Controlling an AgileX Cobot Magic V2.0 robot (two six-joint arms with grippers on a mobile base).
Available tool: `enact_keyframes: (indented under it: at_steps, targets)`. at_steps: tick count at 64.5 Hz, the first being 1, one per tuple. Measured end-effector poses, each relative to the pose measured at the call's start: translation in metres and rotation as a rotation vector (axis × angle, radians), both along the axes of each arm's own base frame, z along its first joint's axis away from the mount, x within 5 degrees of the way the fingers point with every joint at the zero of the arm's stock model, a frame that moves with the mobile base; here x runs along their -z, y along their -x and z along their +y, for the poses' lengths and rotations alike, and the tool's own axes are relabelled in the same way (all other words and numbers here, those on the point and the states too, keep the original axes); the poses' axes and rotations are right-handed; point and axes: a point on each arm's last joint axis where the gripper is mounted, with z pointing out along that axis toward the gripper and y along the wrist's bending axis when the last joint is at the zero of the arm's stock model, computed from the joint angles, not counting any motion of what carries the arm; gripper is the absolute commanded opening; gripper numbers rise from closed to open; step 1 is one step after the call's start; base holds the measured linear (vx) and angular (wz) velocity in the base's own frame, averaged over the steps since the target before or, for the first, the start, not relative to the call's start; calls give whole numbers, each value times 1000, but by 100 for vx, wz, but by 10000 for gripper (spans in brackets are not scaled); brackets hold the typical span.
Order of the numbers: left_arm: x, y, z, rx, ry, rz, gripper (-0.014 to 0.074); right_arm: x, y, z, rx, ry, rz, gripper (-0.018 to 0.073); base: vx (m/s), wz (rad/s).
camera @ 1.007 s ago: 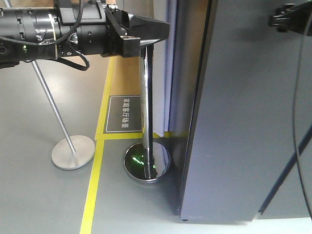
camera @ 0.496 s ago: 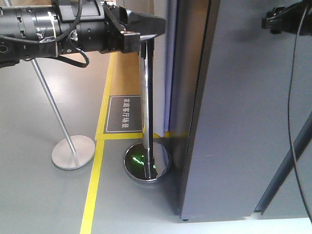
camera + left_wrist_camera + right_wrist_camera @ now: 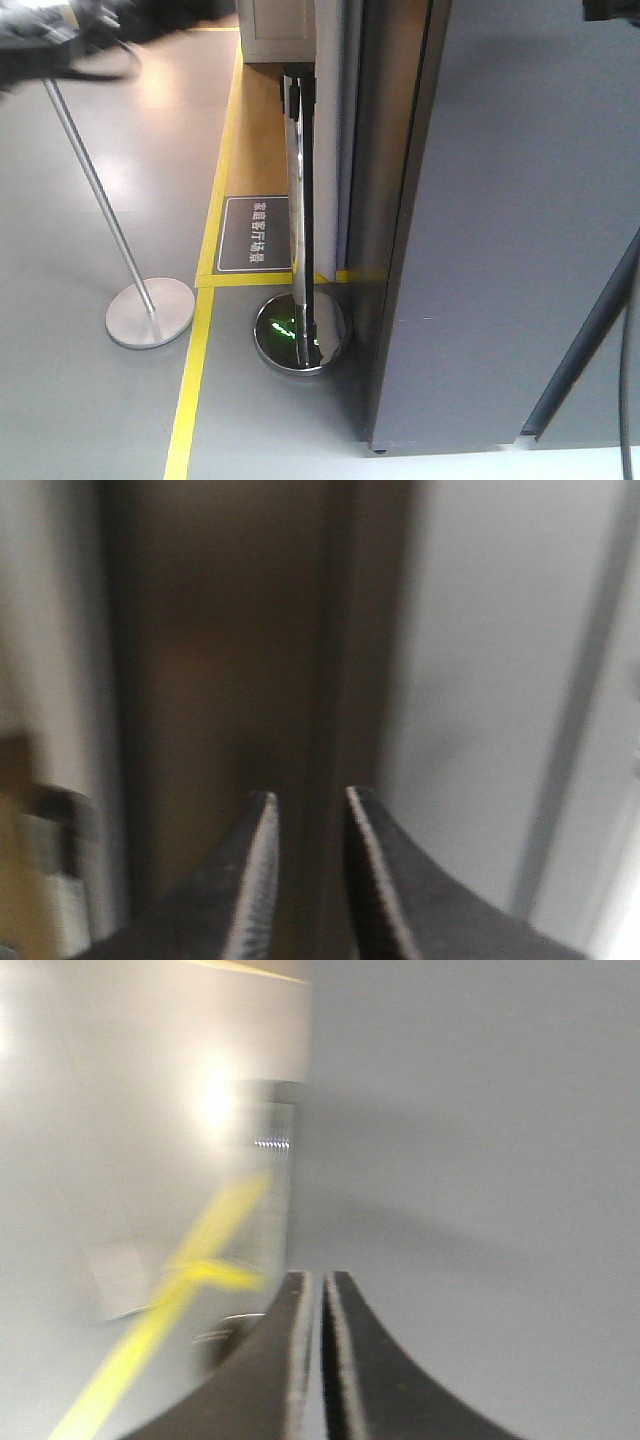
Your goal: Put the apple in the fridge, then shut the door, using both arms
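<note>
The fridge (image 3: 520, 230) fills the right of the front view as a tall dark-grey slab reaching the floor. No white interior shows, and I cannot tell the door apart from the body. The apple is out of view. My left gripper (image 3: 308, 795) is open by a narrow gap with nothing between its fingers, and it faces a dark vertical band beside a pale surface. In the front view the left arm (image 3: 50, 40) is only a blur at the top left. My right gripper (image 3: 320, 1275) is shut and empty, close to the grey fridge wall (image 3: 480, 1160).
A chrome stanchion post (image 3: 297, 200) on a round base (image 3: 303, 335) stands just left of the fridge. A second post with a flat disc base (image 3: 150, 312) stands further left. Yellow floor tape (image 3: 195, 370) and a dark floor sign (image 3: 255, 233) mark the ground.
The left arm has swung up and to the left, leaving most of the front view. The right gripper has risen out of the top right corner.
</note>
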Motion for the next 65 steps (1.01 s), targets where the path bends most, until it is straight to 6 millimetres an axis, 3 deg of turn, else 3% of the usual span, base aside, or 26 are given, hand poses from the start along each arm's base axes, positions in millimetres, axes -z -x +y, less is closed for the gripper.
enact_keyframes:
  at_steps: [8, 14, 24, 34, 45, 53, 60, 65]
  targets:
    - [-15, 17, 26, -61, 14, -45, -6, -19, 38, 18, -196, -29, -24, -6, 0, 0]
    - [-21, 38, 45, -102, 21, -70, -8, -30, 61, 27, -293, -37, -45, -5, 0, 0]
    - [1, 77, 67, -153, 11, -41, -8, -32, 95, 31, -325, -25, -74, -4, 0, 0]
    - [55, 119, 77, -160, -13, 55, -8, 6, 132, 32, -281, -28, -59, -4, 0, 0]
    - [128, 170, 83, -138, -20, 178, -8, 70, 182, 29, -164, -32, -95, -3, 0, 0]
    - [177, 198, 89, -153, -19, 243, -8, 119, 206, 24, -74, -14, -112, -3, 0, 0]
    - [205, 211, 93, -178, -23, 279, -8, 161, 219, 21, -22, 0, -97, -3, 0, 0]
    - [213, 216, 94, -183, -20, 285, -8, 178, 225, 21, -10, -1, -88, -3, 0, 0]
